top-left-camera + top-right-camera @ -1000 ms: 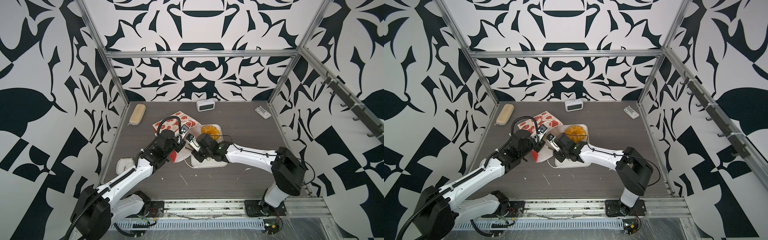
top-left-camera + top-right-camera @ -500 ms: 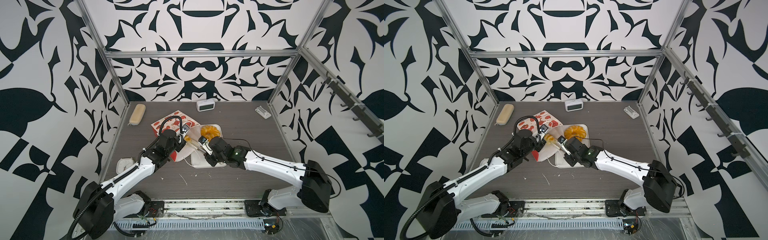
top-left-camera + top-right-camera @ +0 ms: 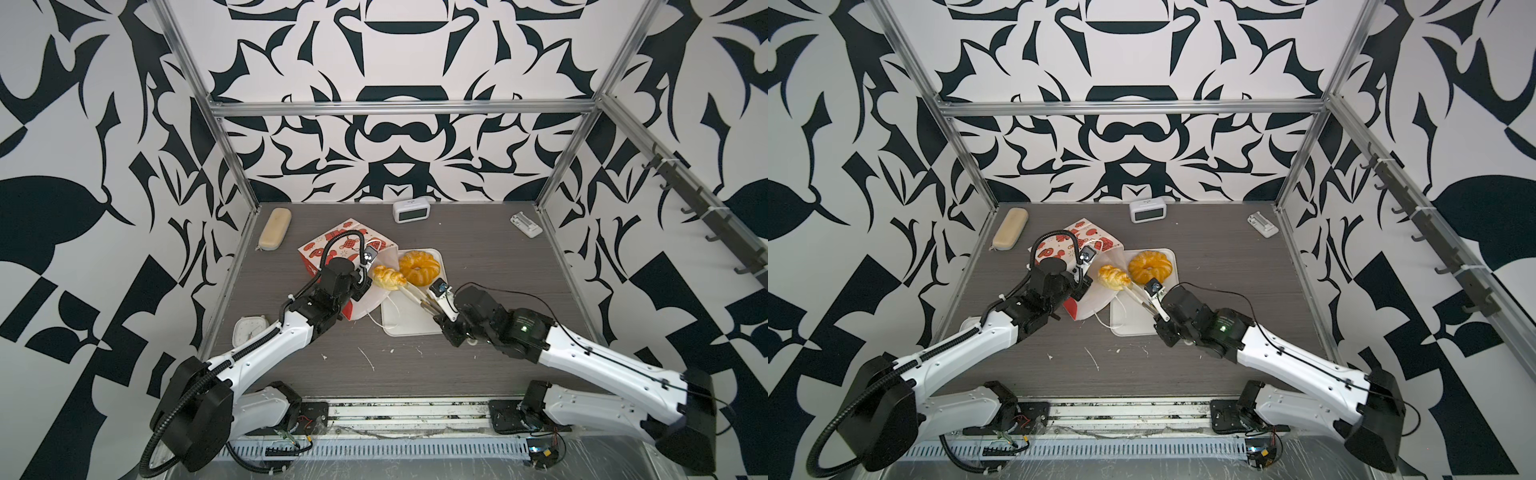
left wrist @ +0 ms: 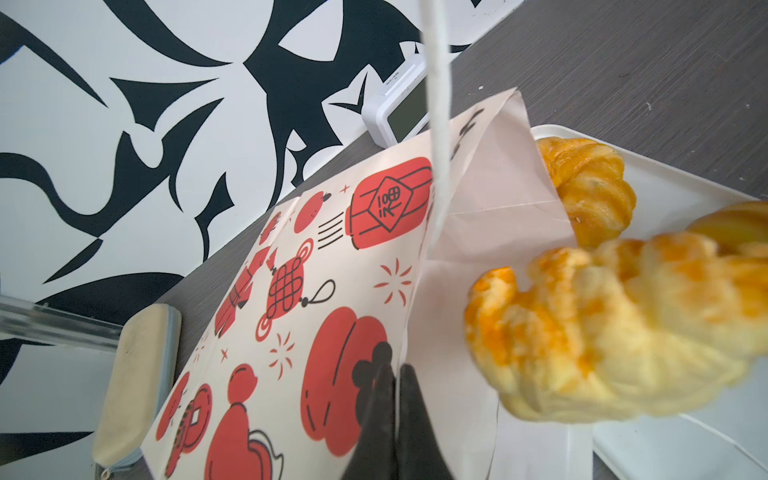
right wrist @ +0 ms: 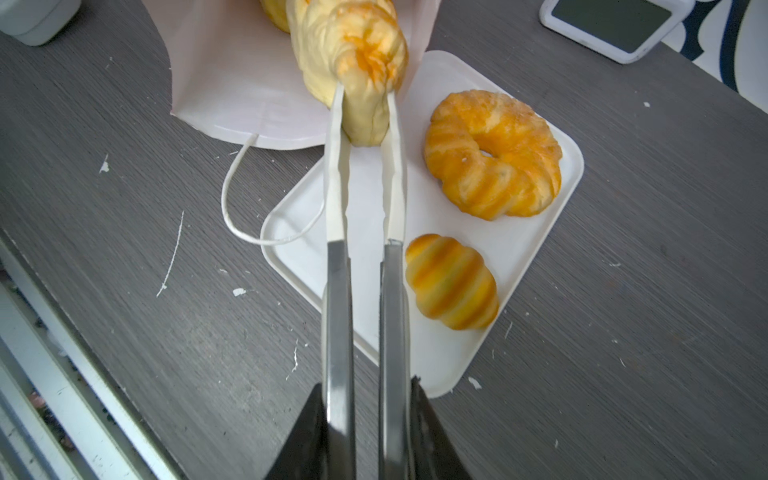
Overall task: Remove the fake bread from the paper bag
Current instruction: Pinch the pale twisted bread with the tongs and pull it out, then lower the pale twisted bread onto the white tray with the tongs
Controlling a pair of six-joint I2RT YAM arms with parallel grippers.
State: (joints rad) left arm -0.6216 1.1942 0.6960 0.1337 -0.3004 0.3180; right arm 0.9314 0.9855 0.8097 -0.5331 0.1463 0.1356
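Note:
The red and white paper bag point(image 3: 332, 245) point(image 3: 1067, 239) lies on its side, white mouth toward the tray. My left gripper point(image 4: 395, 368) point(image 3: 361, 286) is shut on the bag's upper edge point(image 4: 291, 291). My right gripper point(image 5: 366, 382) point(image 3: 436, 311) is shut on metal tongs point(image 5: 365, 291). The tongs pinch a golden croissant point(image 5: 353, 54) point(image 3: 388, 277) point(image 3: 1113, 276), held in the air just outside the bag's mouth. On the white tray point(image 5: 436, 365) point(image 3: 409, 328) lie a ring loaf point(image 5: 492, 156) point(image 3: 419, 267) and a ridged roll point(image 5: 451, 282).
A white digital clock point(image 3: 410, 211) stands at the back wall. A beige zip case point(image 3: 274, 234) lies back left and a small white device point(image 3: 525, 224) back right. A square white clock point(image 3: 249, 330) sits beside the left arm. The bag's cord handle point(image 5: 249, 232) trails over the tray.
My right arm has drawn back to the right, pulling the tongs and the croissant out of the bag's mouth. The left gripper has kept its hold on the bag's edge.

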